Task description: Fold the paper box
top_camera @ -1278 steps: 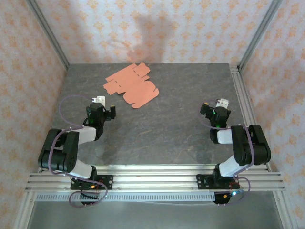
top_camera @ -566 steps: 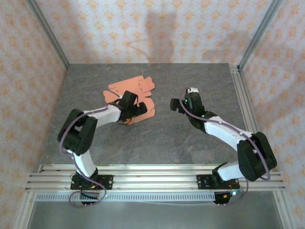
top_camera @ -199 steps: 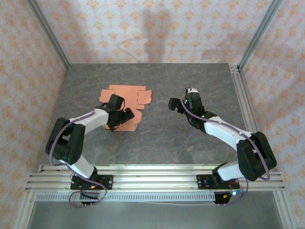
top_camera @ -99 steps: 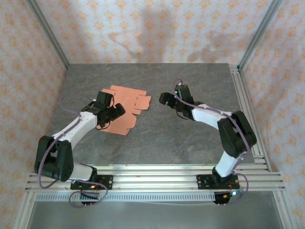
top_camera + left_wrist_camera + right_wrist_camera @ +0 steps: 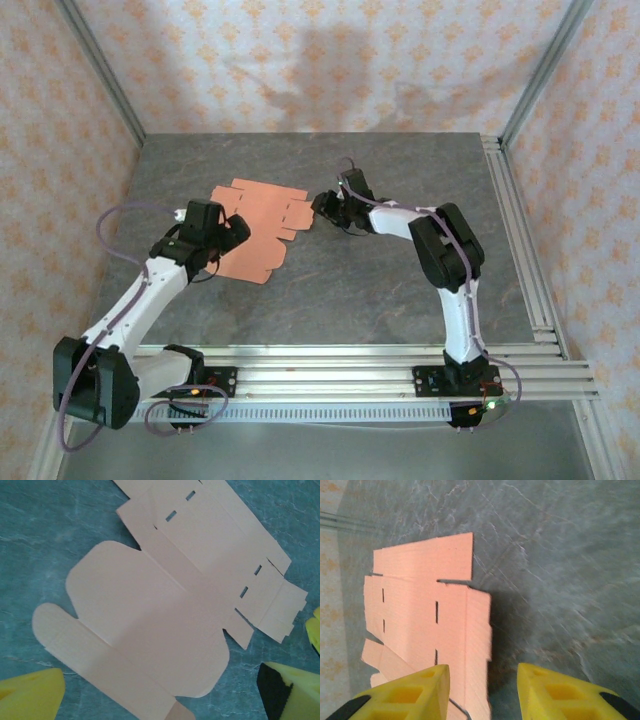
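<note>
Right gripper (image 5: 481, 674) advanced to one paper box (image 5: 256, 238) sheet edge, partly spread; left gripper (image 5: 231, 233) spread wide.

The dark grey, marbled surface (image 5: 380, 290) is carrying 1 thing, the paper box (image 5: 265, 215), which is lying on it as a flat salmon-orange die-cut sheet with slits and tabs, left of the middle.
</note>
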{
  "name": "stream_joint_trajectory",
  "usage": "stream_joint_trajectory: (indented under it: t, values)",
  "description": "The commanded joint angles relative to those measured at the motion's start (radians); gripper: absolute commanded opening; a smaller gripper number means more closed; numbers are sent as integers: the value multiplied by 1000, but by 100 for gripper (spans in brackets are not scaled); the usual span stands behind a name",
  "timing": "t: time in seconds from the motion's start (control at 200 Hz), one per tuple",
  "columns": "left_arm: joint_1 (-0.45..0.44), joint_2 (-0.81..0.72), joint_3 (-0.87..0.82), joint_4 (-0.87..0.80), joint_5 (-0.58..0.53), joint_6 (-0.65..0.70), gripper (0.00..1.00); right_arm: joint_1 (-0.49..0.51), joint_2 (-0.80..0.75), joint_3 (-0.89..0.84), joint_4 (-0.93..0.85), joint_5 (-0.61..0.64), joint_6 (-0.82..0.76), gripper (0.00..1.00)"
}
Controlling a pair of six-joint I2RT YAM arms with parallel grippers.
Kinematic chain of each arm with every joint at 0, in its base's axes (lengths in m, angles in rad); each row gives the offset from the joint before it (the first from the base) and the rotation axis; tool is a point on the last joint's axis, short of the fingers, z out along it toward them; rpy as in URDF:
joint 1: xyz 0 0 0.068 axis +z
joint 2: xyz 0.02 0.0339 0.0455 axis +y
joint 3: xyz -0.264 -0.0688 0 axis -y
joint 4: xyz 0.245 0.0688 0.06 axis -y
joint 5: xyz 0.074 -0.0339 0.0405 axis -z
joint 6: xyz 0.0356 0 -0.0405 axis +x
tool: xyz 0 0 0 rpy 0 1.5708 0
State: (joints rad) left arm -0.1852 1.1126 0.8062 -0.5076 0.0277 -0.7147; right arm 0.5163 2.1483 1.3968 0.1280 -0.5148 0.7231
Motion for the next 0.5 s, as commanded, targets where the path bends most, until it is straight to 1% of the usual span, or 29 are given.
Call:
stream_joint_trajectory:
  t: [0.0,0.115,0.21,0.25,0.255,0.26,0.28,0.3,0.355,0.39,0.496]
  values:
    - [-4,-91,-25,-50,-93,34,100,2,57,72,7,-49,45,40]
    - [-4,-145,-31,-46,-92,56,100,2,102,125,-12,-56,44,36]
    - [-4,-162,-25,-46,-85,70,100,2,127,159,-21,-69,39,29]
    - [-4,-173,-33,-33,-82,75,100,3,127,165,-26,-70,35,23]
    - [-5,-175,-34,-32,-82,76,100,3,127,165,-28,-69,34,20]
    - [-5,-176,-34,-30,-80,76,100,3,127,165,-28,-69,34,20]
    - [-4,-182,-41,-19,-76,79,100,2,123,164,-31,-64,32,14]
    - [-5,-190,-45,-10,-74,78,100,2,115,161,-29,-60,29,12]
    - [-5,-207,-65,19,-61,67,100,3,89,130,-15,-45,26,4]
    - [-4,-220,-77,41,-51,56,100,2,63,95,11,-27,26,1]
    - [-4,-249,-123,132,16,41,100,1,-34,-59,131,63,61,0]
